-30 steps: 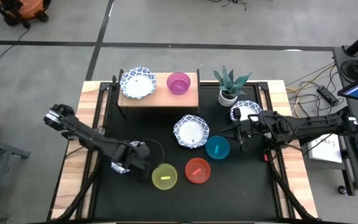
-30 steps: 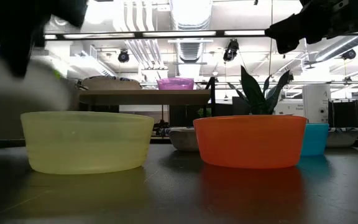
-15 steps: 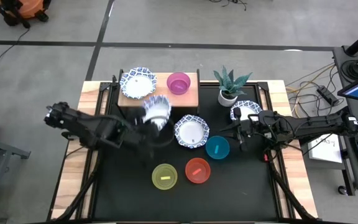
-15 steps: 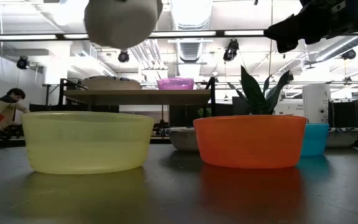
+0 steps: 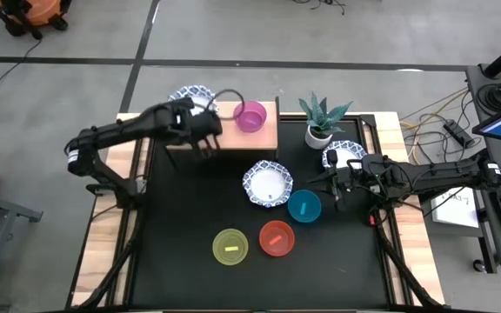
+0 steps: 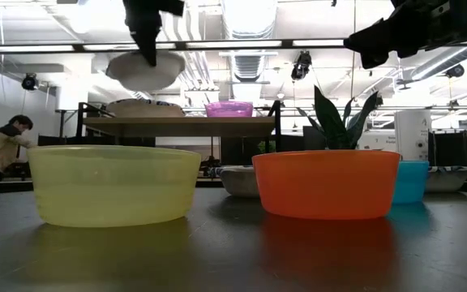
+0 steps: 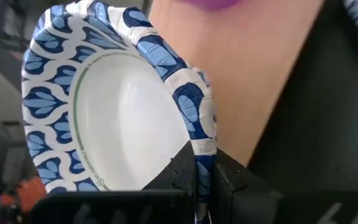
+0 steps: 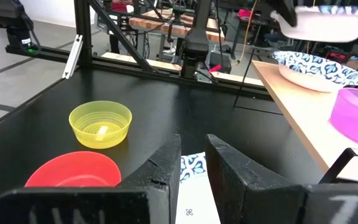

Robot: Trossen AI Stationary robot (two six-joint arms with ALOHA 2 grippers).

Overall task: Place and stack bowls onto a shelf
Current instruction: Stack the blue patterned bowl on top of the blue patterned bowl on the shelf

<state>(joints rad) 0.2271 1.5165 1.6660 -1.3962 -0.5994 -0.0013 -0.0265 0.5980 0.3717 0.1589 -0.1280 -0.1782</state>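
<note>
My left gripper [image 5: 200,130] is shut on a white bowl with a blue-patterned rim [image 6: 144,71], held in the air above the left end of the light-wood shelf [image 5: 259,135]. A second patterned bowl [image 6: 140,108] sits on the shelf right under it, and the purple bowl [image 5: 250,116] stands beside that one. A third patterned bowl [image 5: 268,184] and the teal [image 5: 303,207], red [image 5: 276,237] and yellow [image 5: 230,247] bowls rest on the black tabletop. My right gripper [image 5: 336,181] waits, narrowly open, at the table's right next to another patterned bowl [image 5: 344,156]. My left gripper pinches the held bowl's scalloped rim [image 7: 202,146], one finger [image 7: 178,177] inside the bowl and one [image 7: 230,180] outside. The fingers come down from above. The bowl is lifted clear, mouth up and roughly level, above the bowl on the shelf.
A white plant pot with a spiky green plant [image 5: 320,130] stands on the table just right of the shelf. The shelf's right end, past the purple bowl, is bare wood. A person sits in the room beyond the table's left [image 6: 2,146].
My left gripper has risen from the table's near left, beside the yellow bowl, and swung toward the far edge, carrying the patterned bowl with it. The bowl now hangs over the shelf's left end, above the bowl resting there.
</note>
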